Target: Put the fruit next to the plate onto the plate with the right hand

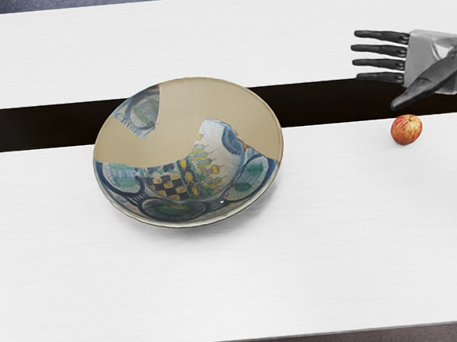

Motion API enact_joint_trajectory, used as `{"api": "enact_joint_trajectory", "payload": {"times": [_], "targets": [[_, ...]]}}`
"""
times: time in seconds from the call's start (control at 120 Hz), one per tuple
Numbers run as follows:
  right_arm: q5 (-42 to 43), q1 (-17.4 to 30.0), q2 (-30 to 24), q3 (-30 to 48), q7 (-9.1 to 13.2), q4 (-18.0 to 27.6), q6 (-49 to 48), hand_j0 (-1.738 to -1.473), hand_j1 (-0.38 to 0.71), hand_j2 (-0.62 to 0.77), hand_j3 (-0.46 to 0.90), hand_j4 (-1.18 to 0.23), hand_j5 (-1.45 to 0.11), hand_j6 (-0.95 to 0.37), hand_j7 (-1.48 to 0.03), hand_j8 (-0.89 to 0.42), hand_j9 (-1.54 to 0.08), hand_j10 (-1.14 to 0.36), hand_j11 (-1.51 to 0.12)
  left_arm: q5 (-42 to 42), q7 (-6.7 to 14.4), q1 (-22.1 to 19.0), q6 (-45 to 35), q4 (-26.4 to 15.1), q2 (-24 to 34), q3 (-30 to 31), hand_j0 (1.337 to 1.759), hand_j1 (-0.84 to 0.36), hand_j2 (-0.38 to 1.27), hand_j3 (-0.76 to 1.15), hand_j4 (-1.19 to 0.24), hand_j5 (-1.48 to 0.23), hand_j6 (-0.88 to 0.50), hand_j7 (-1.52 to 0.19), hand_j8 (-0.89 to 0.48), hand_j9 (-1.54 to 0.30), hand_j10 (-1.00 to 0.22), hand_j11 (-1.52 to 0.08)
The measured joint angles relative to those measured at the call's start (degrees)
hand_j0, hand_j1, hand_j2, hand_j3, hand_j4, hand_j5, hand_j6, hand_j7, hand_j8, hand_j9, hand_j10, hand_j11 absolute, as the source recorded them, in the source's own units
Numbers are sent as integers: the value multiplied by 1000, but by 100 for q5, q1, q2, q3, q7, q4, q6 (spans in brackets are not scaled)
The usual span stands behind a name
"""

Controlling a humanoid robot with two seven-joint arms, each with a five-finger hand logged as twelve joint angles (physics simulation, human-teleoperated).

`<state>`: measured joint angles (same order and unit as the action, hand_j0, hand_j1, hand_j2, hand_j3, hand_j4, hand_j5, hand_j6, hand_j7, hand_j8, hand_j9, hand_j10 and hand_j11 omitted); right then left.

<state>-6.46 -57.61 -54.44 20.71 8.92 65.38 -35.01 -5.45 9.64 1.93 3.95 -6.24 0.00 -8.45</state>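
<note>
So the right hand (411, 63) comes in from the right edge, fingers (379, 48) spread flat and holding nothing, hovering just above the apple (406, 129). The apple sits on the white desk (238, 282), well apart from the painted plate (187, 151), which is off to the left. Dark stripe (32, 127) runs across the desk.

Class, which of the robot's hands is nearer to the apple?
Right. The right hand is open, just beyond the apple, not touching it. The left hand is out of view.
</note>
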Motion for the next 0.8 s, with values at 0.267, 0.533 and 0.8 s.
{"api": "enact_joint_trajectory", "payload": {"times": [0.267,0.533,0.8], "targets": [[314,-94,-10,51,-30,40,0,-1658,-306,-6,0,-35,-47,-34,-47,-34,-47,-35,-47,0,-1,0,0,0,0,0,1658,60,49,0,-241,-313,-241,-313,-241,-313,-241,-313],[2330,-483,-770,74,178,912,0,-1658,-305,-6,0,-38,-50,-38,-50,-38,-50,-38,-50,0,0,0,0,0,0,0,1658,60,49,0,-241,-313,-241,-313,-241,-313,-241,-313],[3261,-510,-763,-94,831,1098,1167,-1658,-300,-7,0,-46,-56,-47,-55,-46,-55,-45,-55,0,0,0,0,-1,0,0,1658,60,49,0,-241,-313,-241,-313,-241,-313,-241,-313]]}}
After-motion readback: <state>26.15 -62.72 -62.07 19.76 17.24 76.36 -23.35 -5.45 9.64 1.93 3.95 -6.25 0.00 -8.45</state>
